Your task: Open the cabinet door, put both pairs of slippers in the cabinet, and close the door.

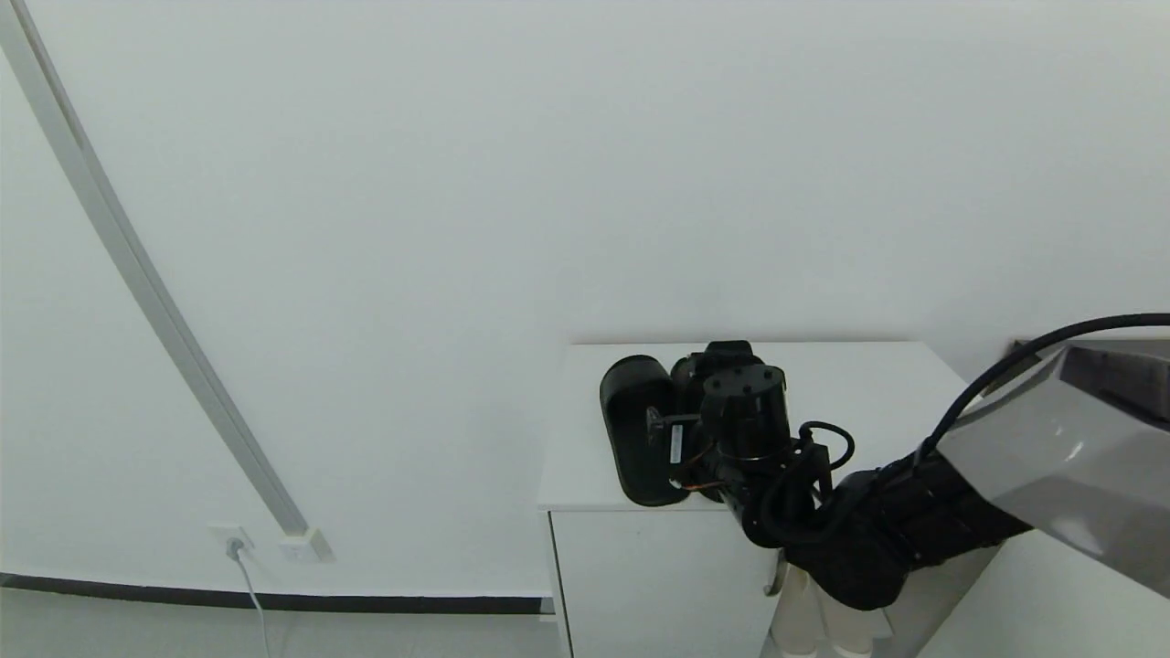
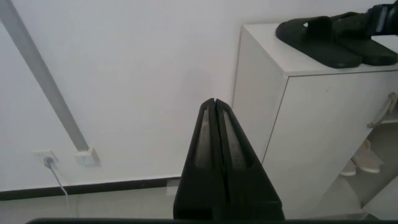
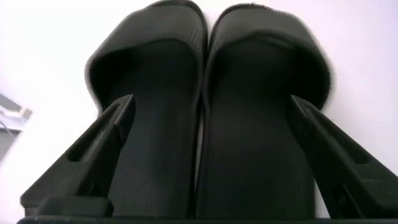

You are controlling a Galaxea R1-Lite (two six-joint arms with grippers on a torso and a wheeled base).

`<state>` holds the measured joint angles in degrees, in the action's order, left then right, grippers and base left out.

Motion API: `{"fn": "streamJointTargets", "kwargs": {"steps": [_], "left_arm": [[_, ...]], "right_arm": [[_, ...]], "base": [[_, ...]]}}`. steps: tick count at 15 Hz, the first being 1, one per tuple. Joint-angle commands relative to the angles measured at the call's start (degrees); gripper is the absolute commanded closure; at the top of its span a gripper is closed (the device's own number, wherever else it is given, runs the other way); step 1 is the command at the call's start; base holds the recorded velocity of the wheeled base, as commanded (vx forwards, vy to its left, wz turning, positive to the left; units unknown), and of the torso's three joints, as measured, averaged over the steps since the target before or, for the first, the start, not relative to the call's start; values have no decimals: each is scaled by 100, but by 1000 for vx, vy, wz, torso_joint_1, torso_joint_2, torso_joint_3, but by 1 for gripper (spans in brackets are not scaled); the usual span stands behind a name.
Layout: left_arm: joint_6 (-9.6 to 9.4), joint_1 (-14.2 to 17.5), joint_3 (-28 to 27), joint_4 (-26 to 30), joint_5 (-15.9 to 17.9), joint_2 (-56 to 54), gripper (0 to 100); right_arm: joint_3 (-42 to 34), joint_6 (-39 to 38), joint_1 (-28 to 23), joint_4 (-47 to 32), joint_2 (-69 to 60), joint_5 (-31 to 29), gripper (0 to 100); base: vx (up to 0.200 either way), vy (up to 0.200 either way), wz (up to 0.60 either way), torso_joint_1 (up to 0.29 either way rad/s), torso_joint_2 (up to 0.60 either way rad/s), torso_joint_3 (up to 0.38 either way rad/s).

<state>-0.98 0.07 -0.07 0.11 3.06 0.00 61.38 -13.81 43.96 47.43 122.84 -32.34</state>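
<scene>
The black slippers (image 1: 635, 429) lie side by side on top of the white cabinet (image 1: 658, 576), at the lower middle of the head frame. The right gripper (image 3: 211, 99) is spread wide, one finger on either side of the pair. A pale pair of slippers (image 2: 364, 158) shows low beside the cabinet front. The left gripper (image 2: 215, 102) is pressed closed and holds nothing

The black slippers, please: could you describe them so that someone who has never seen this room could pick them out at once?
Find the white cabinet against the white wall. On its top lies a pair of black slippers, side by side, between the open jaws of the right gripper. The pale slippers sit lower, at the cabinet's front.
</scene>
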Motion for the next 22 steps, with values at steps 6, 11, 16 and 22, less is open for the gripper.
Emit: {"fn": "streamJointTargets", "kwargs": {"steps": [6,11,16,22], "left_arm": [[10,1,-1,-2,-7,9,100],[10,1,-1,-2,-7,9,100],[10,1,-1,-2,-7,9,100],[10,1,-1,-2,-7,9,100]], "right_arm": [[814,722,-502,1075,1321,70,0],[1719,722,-555,222,1400,211,0],[2467,669,-555,-463,1602,237,0],[2537,669,-608,-454,1673,237,100]], "base": [[0,0,0,0,0,0],[0,0,0,0,0,0],[0,0,0,0,0,0],[0,0,0,0,0,0]]}}
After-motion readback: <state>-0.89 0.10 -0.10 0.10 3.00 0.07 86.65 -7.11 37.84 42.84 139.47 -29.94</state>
